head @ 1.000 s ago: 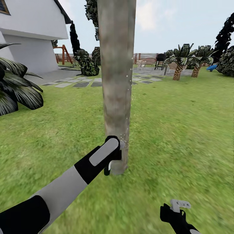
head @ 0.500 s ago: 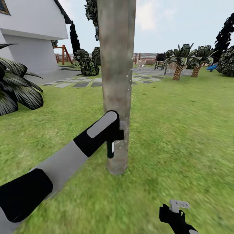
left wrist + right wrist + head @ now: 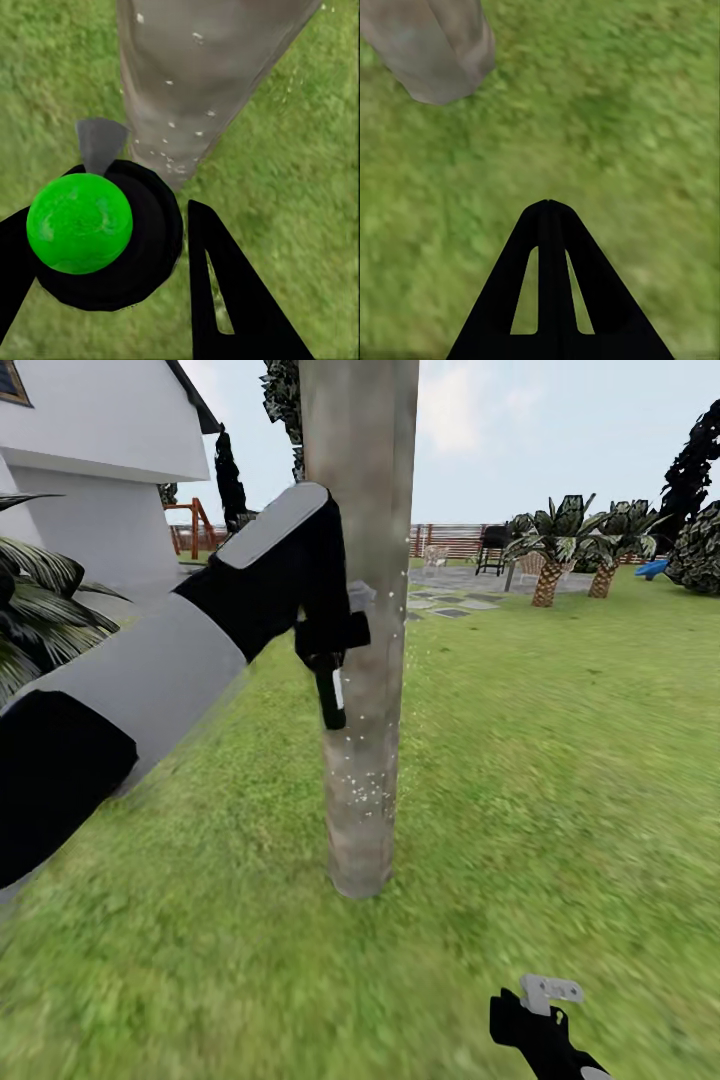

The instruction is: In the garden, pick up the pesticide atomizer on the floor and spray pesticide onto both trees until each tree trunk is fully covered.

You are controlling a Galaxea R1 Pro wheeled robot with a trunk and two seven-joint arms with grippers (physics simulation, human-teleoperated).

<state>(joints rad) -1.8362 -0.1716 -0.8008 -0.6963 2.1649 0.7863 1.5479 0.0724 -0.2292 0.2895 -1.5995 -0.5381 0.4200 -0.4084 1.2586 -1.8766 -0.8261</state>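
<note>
A thick grey-brown tree trunk [image 3: 362,560] rises from the grass straight ahead. My left gripper [image 3: 328,652] is raised beside it at mid height, shut on the pesticide atomizer [image 3: 331,700], a slim dark bottle with a pale stripe hanging below the fingers. In the left wrist view the atomizer [image 3: 112,240] shows a green round top and a grey nozzle facing the trunk [image 3: 195,75]. White pesticide specks [image 3: 360,782] dot the bark below the bottle. My right gripper [image 3: 548,1000] hangs low over the grass, its fingers [image 3: 549,232] shut together on nothing.
A white house [image 3: 100,450] and a dark leafy plant [image 3: 40,610] stand at the left. Stepping stones [image 3: 440,605], a grill [image 3: 493,545], a slat fence [image 3: 450,538] and two short palms [image 3: 575,550] lie beyond. Dark bushes [image 3: 700,540] are at the right. Grass surrounds the trunk.
My left arm has risen along the trunk, carrying the atomizer from near the base to mid height. White specks now show lower on the bark. The right arm is still.
</note>
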